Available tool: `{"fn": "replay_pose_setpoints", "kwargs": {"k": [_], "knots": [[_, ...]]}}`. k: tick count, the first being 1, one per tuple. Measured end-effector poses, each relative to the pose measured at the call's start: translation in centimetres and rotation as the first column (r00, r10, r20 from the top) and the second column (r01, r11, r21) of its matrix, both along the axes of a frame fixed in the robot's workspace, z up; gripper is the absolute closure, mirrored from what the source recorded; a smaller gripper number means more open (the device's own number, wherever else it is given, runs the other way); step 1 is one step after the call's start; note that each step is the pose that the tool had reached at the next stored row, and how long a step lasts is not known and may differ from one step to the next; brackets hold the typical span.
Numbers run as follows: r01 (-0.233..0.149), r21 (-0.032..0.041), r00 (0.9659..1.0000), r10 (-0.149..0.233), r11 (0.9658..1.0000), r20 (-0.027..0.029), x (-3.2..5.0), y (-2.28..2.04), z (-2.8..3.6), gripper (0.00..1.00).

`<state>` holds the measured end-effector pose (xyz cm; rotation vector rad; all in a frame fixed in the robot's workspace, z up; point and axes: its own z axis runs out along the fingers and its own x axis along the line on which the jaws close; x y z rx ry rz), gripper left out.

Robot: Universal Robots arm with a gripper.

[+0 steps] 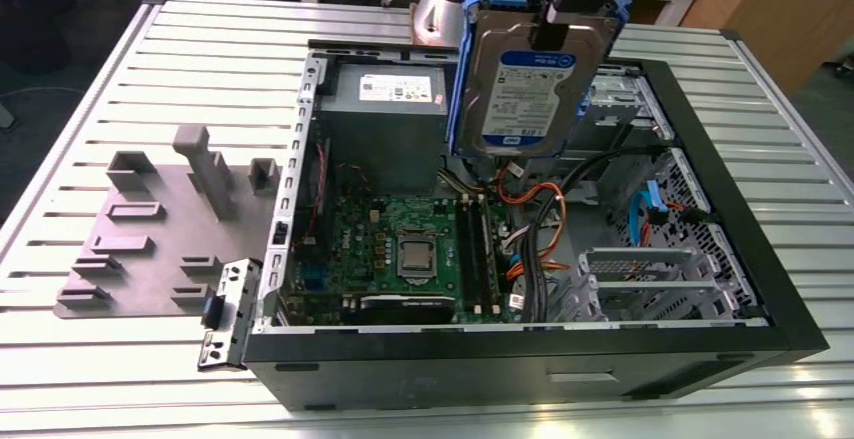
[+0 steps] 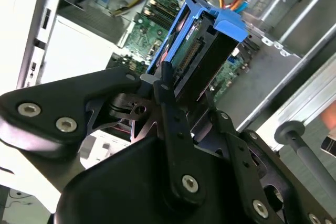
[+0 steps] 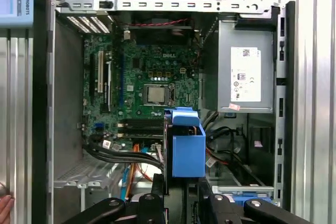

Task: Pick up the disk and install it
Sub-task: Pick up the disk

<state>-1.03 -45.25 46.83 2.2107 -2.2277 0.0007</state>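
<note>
1. Nearest, gripper (image 2: 186,95) closed tight on the disk (image 1: 534,79), pinching its upper edge.
2. Open computer case (image 1: 534,369) beneath.
3. Held upright above the case interior, apart from it.
4. Loose cables (image 1: 527,194) below: likely snag while lowering, skewing the grip.

the pincer (image 1: 551,31) hides the top edge of the disk (image 1: 534,89).

The place was a robotics lab; a slotted aluminium surface (image 1: 747,109) carried an open computer case (image 1: 534,364) with its motherboard (image 1: 400,249) laid bare; a grey fixture plate (image 1: 147,249) with raised blocks lay beside the case; an arm's end effector (image 1: 553,31) gripped the disk (image 1: 534,89) above the case; pale wooden furniture (image 1: 781,19), perhaps desks, stood behind.
</note>
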Motion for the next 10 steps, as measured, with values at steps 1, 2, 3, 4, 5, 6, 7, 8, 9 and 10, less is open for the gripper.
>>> {"fn": "replay_pose_setpoints", "kwargs": {"k": [1, 2, 3, 4, 5, 6, 7, 8, 9, 10], "knots": [[0.000, -0.0002, 1.0000, 0.000, 1.0000, 0.0000, 0.00, -0.34, 0.00, 0.65], [0.000, -0.0004, 1.0000, 0.000, 1.0000, 0.0001, 0.00, -0.65, -0.01, 0.65], [0.000, -0.0006, 1.0000, 0.000, 1.0000, 0.0001, 0.00, -0.96, -0.02, 0.65], [0.000, -0.0011, 1.0000, 0.000, 1.0000, 0.0000, 0.00, -1.27, -0.01, 0.65], [0.000, -0.0012, 1.0000, 0.000, 1.0000, 0.0000, 0.00, -1.58, -0.01, 0.65], [0.000, -0.0014, 1.0000, 0.000, 1.0000, 0.0001, 0.00, -1.90, -0.01, 0.65], [0.000, -0.0015, 1.0000, 0.000, 1.0000, 0.0001, 0.00, -2.20, -0.02, 0.65], [0.000, -0.0021, 1.0000, 0.000, 1.0000, 0.0000, 0.00, -2.52, -0.01, 0.65], [0.000, -0.0024, 1.0000, 0.000, 1.0000, 0.0000, 0.00, -2.85, -0.01, 0.65], [0.000, -0.0025, 1.0000, 0.000, 1.0000, 0.0001, 0.00, -3.16, -0.02, 0.65]]}}
